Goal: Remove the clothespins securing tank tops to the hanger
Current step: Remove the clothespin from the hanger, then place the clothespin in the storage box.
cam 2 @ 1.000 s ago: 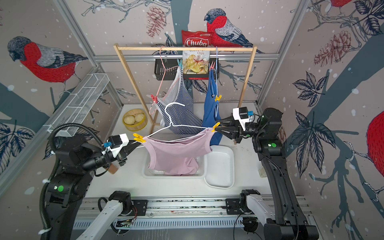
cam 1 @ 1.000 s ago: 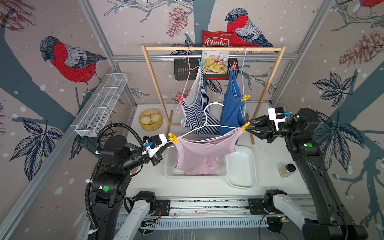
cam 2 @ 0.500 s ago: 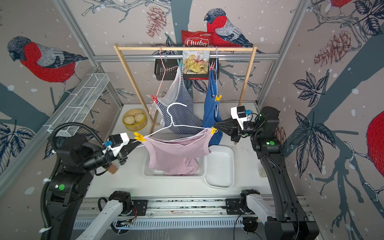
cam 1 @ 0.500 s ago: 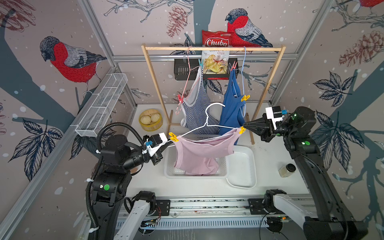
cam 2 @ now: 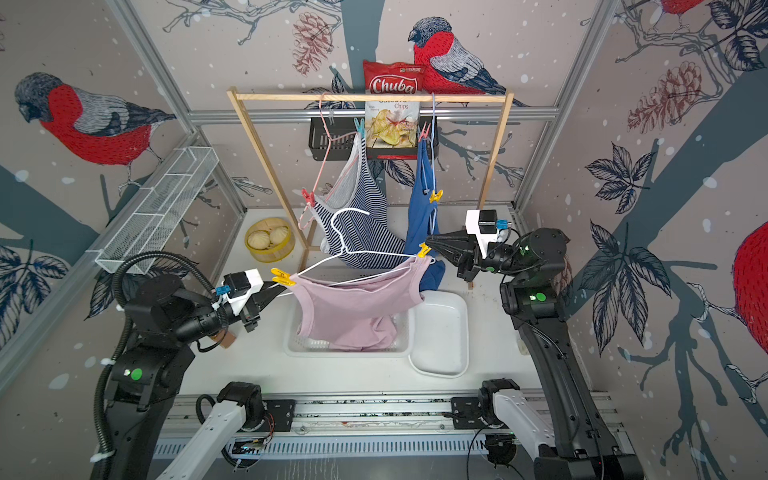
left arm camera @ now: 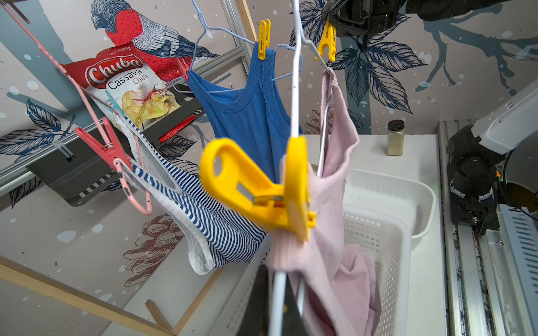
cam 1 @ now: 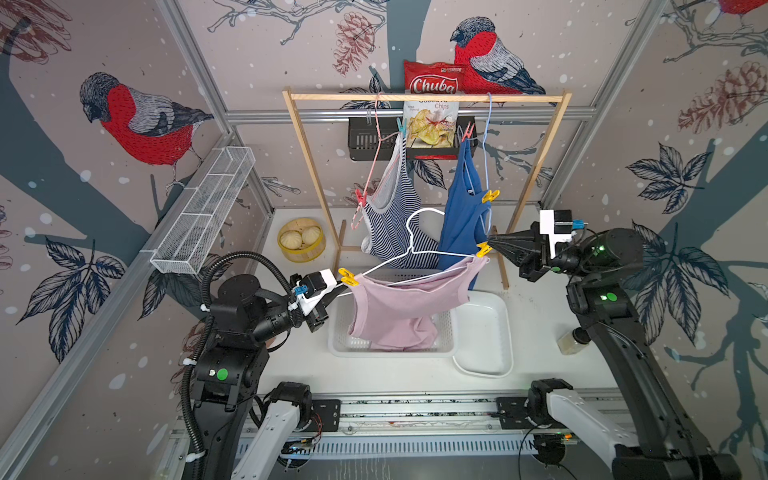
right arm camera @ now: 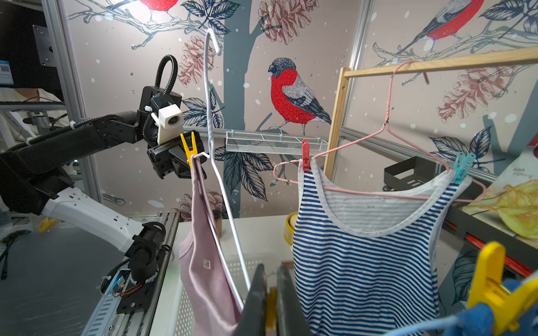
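Our right gripper (cam 1: 491,242) squeezes the light, springy yellow clothespin (cam 1: 483,249) by its tails; our left gripper (cam 1: 337,292) clamps the white hanger (cam 1: 417,227).

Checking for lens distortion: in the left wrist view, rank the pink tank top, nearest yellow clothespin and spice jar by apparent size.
1. pink tank top
2. nearest yellow clothespin
3. spice jar
Camera nearness inflates the clothespin.
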